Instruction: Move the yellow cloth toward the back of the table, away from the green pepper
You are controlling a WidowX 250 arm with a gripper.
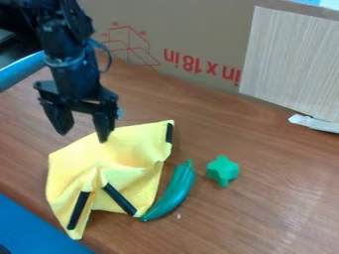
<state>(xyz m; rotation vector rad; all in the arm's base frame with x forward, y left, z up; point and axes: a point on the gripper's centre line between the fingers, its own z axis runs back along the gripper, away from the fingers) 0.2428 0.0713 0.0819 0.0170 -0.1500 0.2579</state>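
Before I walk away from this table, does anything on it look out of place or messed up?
The yellow cloth looks askew, bunched into folds beneath the open claw. Nothing looks spilled.

cardboard [192,25] | red print [202,68] — "in x 18 in" — upside down

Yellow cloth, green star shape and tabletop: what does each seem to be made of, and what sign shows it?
The yellow cloth looks like soft, matt fabric: it creases and folds. The green star shape is probably smooth plastic or rubber: even colour, rounded points. The tabletop looks like varnished wood or laminate: brown grain, slight sheen.
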